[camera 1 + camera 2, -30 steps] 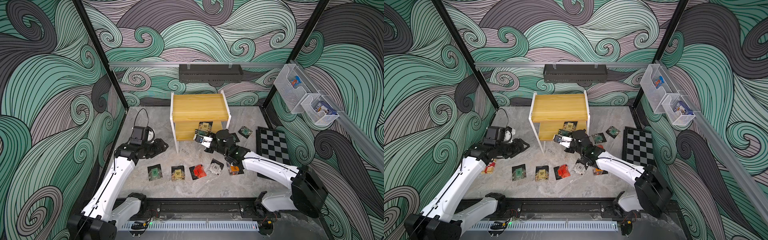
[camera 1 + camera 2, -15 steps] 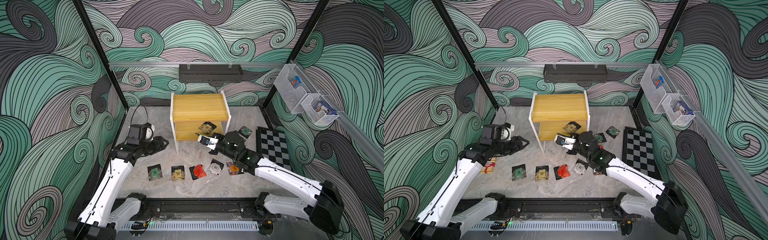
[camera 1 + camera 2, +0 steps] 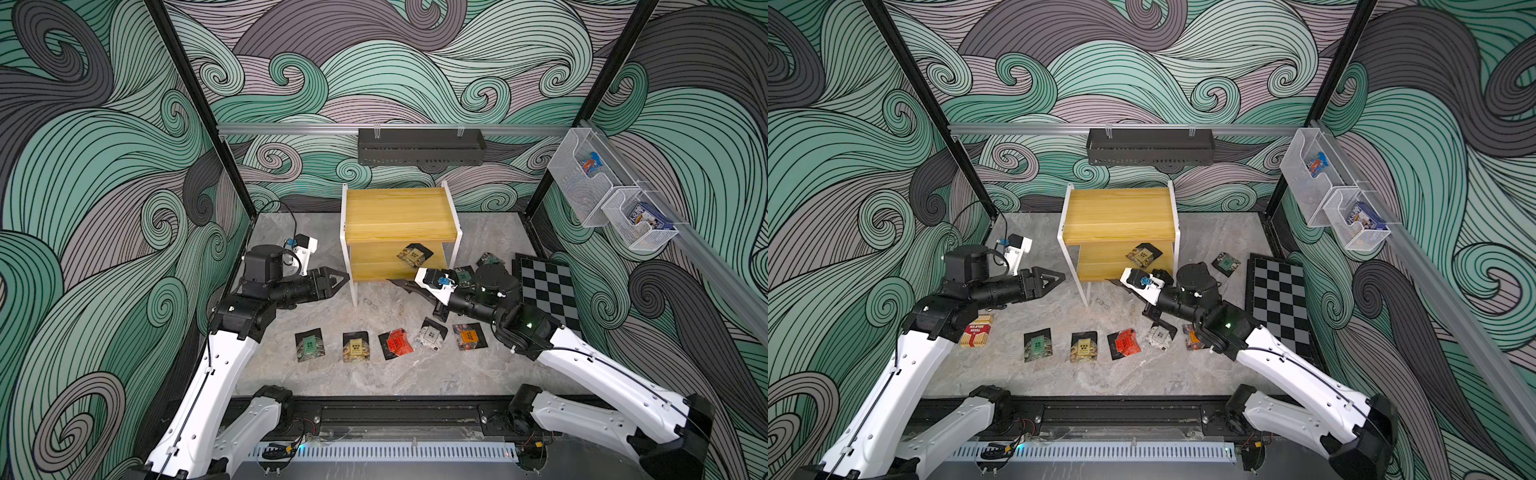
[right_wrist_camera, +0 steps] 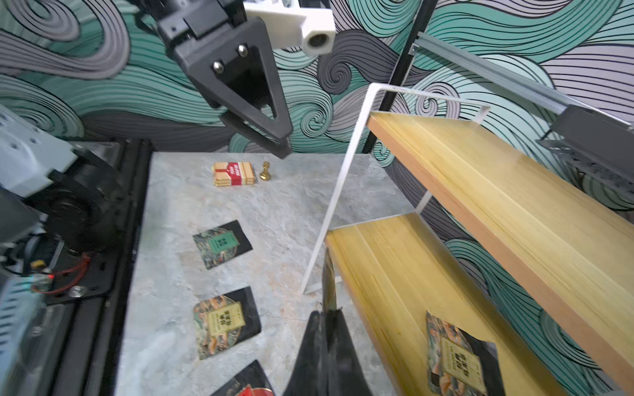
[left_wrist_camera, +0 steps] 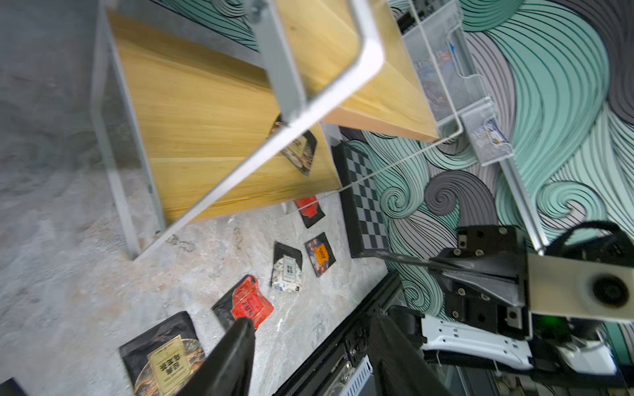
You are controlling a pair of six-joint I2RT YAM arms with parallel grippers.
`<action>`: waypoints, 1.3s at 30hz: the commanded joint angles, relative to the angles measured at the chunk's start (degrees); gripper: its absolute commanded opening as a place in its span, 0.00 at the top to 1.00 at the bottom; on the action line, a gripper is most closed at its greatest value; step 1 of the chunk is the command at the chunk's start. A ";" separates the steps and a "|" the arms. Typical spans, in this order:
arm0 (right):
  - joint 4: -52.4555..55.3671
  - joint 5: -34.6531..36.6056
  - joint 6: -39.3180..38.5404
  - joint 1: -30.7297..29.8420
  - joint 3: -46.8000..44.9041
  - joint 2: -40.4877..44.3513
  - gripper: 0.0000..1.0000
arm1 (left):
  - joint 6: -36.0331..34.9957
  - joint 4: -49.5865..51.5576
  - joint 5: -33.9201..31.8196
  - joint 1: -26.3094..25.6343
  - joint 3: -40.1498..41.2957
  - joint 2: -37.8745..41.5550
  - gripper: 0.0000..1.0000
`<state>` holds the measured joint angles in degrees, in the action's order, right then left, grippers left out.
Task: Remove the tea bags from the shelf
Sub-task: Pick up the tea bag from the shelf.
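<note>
So the right gripper (image 4: pixel 326 317) has its jaws pressed together on a tea bag (image 4: pixel 328 274), pinched edge-on so it sticks out like a thin dark blade, right by the front edge of the lower board of the shelf (image 3: pixel 395 216). One gold-label sachet (image 3: pixel 414 254) is lying flat on that lower board, over toward the right-hand leg and partly tucked under the top board. Out on the marble surface (image 3: pixel 374 382) in front of the shelf there's a loose row: teal bag (image 3: pixel 309 344), gold bag (image 3: pixel 356 346), red bag (image 3: pixel 397 343), silver-white bag (image 3: pixel 432 334) and orange bag (image 3: pixel 468 336), the last two sitting just beside the right arm. A green-fronted bag (image 3: pixel 1225 263) sits next to the chessboard (image 3: pixel 544 286). The left gripper (image 3: pixel 344 277) hangs just left of the shelf's front leg, jaws spread apart with nothing between them. Over on that side there's also a red-and-cream striped box (image 4: pixel 234 174) with a little gold pawn (image 4: pixel 265 171) standing just beside it.
</note>
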<state>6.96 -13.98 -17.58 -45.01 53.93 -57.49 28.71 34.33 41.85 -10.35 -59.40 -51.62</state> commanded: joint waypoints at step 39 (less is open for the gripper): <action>0.71 -34.68 31.55 5.89 13.60 -15.03 0.84 | -1.21 -13.25 8.76 -14.78 1.43 0.24 0.98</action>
<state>8.36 -47.05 13.15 -39.64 66.17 -72.34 29.23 19.77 52.23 -24.84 -55.42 -51.88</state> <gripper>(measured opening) 0.148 0.051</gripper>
